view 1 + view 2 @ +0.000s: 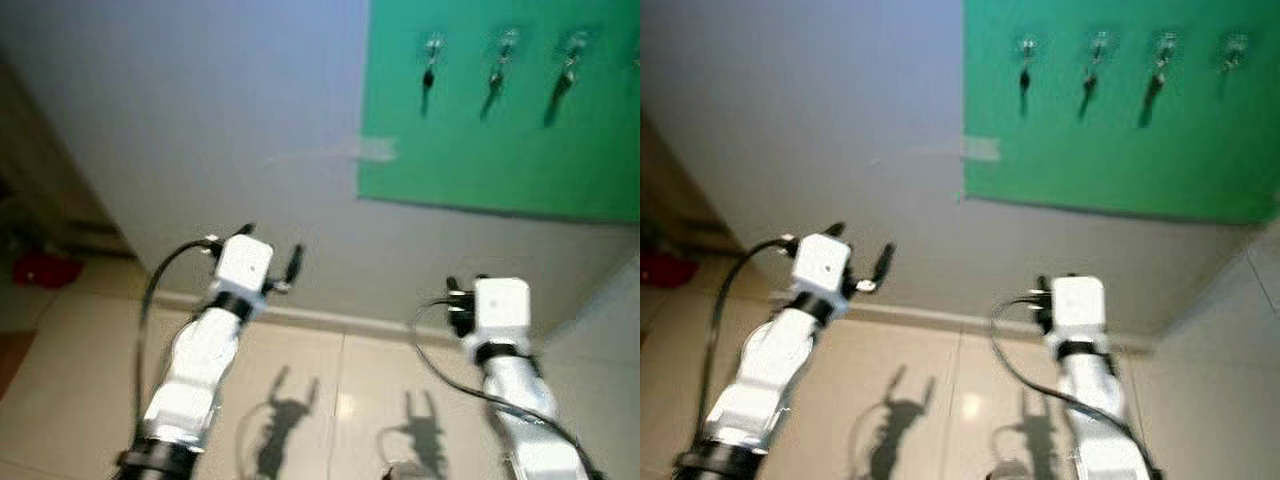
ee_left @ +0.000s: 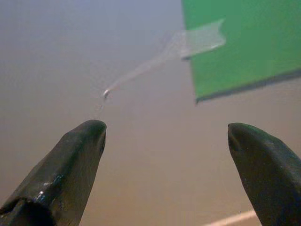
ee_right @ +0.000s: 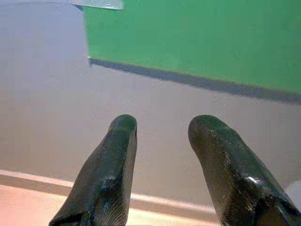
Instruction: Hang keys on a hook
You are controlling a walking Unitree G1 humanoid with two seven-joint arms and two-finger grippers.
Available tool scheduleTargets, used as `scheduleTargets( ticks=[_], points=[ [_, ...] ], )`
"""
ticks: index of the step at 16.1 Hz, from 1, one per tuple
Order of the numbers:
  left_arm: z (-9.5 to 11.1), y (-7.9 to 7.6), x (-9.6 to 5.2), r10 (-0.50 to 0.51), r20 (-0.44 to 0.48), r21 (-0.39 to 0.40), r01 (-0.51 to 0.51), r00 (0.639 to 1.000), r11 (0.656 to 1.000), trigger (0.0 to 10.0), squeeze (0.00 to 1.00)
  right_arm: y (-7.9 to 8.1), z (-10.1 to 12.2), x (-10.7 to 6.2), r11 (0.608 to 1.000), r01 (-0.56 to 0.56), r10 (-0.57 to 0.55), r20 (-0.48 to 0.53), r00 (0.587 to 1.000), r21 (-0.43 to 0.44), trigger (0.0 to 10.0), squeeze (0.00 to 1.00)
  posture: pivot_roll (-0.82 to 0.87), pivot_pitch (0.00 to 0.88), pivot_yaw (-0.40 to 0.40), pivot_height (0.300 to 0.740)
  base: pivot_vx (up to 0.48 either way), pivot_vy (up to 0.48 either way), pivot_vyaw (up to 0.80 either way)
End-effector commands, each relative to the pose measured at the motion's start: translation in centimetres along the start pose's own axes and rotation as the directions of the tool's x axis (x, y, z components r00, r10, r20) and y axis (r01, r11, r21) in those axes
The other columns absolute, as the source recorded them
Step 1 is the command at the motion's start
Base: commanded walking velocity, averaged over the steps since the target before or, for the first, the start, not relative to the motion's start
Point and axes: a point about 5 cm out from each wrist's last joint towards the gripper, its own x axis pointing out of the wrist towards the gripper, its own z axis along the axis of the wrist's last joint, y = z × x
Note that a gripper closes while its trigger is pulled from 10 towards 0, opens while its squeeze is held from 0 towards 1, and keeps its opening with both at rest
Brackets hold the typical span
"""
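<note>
A flat green board (image 1: pixel 480 110) taped to the pale grey wall (image 1: pixel 200 120) carries a row of small metal hooks (image 1: pixel 433 45) with dark keys (image 1: pixel 428 85) hanging from them.

One green board (image 1: pixel 1110 150) on the wall, bearing four hooks (image 1: pixel 1026 46), three with keys (image 1: pixel 1024 77) hanging. One strip of clear tape (image 2: pixel 188 43). Two grippers: left gripper (image 1: pixel 272 250), right gripper (image 3: pixel 162 129).

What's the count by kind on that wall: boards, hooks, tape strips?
Green board: 1
Hooks on the board: 4
Tape strip at the board's corner: 1
Total: 6
</note>
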Motion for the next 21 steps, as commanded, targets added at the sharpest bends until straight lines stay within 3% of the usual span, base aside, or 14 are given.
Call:
scheduleTargets(
  ticks=[1,8,15,21],
  points=[
    [0.5,-0.5,0.5,-0.021,0.026,-0.009,0.021,0.999,1.0,10.0,0.0,-1.0,0.4,-0.1,0.999,0.036,-0.035,0.014,0.999,-0.022,10.0,0.0,-0.18,0.048,0.085,0.74,0.0,0.409,-0.8],
    [0.6,-0.8,1.4,-0.014,0.024,-0.011,0.014,1.0,1.0,10.0,0.0,-1.5,0.5,-0.1,0.997,0.068,-0.068,0.013,0.998,-0.02,10.0,0.0,-0.2,0.038,0.099,0.74,0.0,0.404,-0.8],
    [0.9,-1.3,2.1,-0.014,0.053,-0.03,0.016,0.998,0.999,10.0,0.0,-2.2,1.0,0.1,0.993,0.115,-0.115,0.018,0.993,-0.035,10.0,0.0,-0.22,0.058,0.097,0.74,0.0,0.0,-0.8],
    [0.3,-0.5,0.2,0.096,0.052,-0.051,-0.094,0.994,0.994,10.0,0.0,-1.7,0.8,0.3,0.997,0.037,-0.038,-0.012,0.999,-0.07,10.0,0.0,-0.17,0.07,-0.018,0.74,0.0,0.0,-0.8]
  ],
)
